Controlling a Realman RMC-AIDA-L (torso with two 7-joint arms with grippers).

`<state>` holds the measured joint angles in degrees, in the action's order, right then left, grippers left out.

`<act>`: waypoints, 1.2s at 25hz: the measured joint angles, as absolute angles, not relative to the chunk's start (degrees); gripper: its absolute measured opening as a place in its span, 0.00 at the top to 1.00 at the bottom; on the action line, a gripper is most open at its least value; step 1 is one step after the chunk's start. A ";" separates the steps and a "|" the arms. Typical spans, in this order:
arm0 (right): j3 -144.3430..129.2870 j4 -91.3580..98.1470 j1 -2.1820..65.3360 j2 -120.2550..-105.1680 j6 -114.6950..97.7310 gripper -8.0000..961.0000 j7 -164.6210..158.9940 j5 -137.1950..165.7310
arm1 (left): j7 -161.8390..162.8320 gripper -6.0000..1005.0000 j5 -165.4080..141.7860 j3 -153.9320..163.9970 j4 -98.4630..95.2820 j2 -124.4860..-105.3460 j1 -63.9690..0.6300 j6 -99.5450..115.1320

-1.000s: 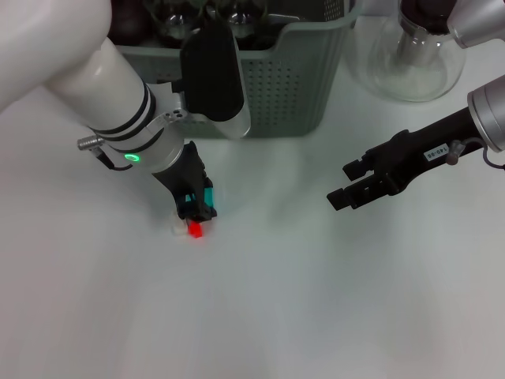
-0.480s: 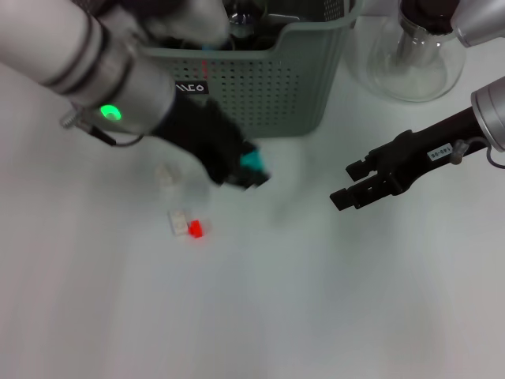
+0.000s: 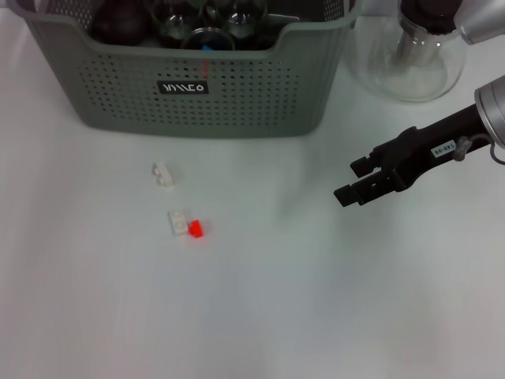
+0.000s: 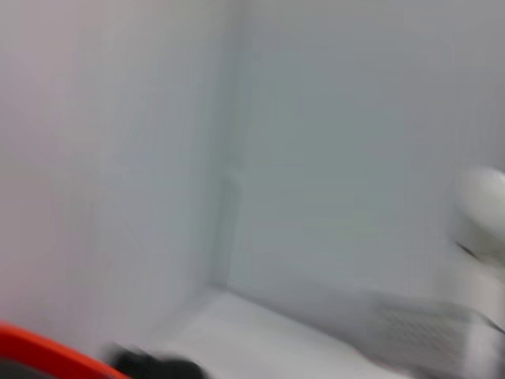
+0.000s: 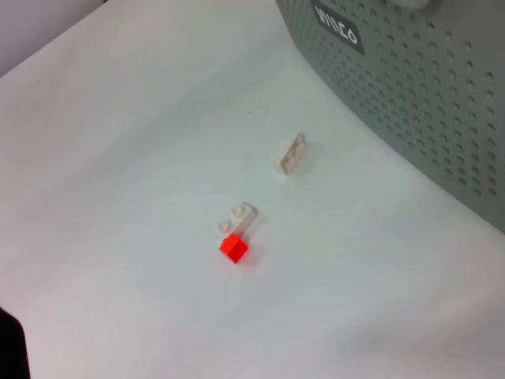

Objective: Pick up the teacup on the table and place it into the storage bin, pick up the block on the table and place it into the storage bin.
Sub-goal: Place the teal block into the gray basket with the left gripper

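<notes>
The grey-green storage bin (image 3: 237, 91) stands at the table's far side and holds glassware and a dark round thing; I cannot tell whether one is the teacup. No teacup shows on the table. In front of the bin lie a small red block (image 3: 195, 230) touching a white block (image 3: 179, 221), and a second white block (image 3: 164, 174) a little apart. The right wrist view shows the same red block (image 5: 233, 248), both white blocks (image 5: 239, 216) (image 5: 290, 152) and the bin (image 5: 410, 71). My right gripper (image 3: 354, 180) hovers open to the right of the blocks, holding nothing. My left gripper is out of view.
A clear glass jug (image 3: 418, 55) stands right of the bin, behind the right arm. The left wrist view is a blur of pale wall and floor.
The left arm, which was down over the blocks, swung up and left the head view. The blocks now lie uncovered. The right gripper has barely shifted.
</notes>
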<state>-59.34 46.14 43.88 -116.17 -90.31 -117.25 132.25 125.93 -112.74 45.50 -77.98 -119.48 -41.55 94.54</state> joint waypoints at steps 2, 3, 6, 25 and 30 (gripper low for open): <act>-59.33 46.14 43.95 -116.17 -90.11 0.19 -117.23 132.28 | 128.61 0.59 -117.51 46.61 -75.03 -117.65 -44.33 86.09; -59.33 46.14 43.95 -116.17 -89.88 0.19 -117.22 132.28 | 129.22 0.59 -119.94 47.02 -72.13 -116.70 -46.11 82.89; -59.33 46.14 43.95 -116.16 -89.29 0.19 -117.22 132.30 | 129.76 0.59 -126.01 47.36 -62.05 -114.46 -51.25 75.31; -59.76 46.14 44.78 -116.24 -89.28 0.19 -117.25 132.75 | 135.96 0.59 -148.99 52.32 -39.07 -115.57 -60.10 50.60; -59.83 46.14 45.02 -116.70 -89.53 0.19 -117.02 134.05 | 137.89 0.58 -149.02 52.17 -39.96 -115.47 -59.93 52.12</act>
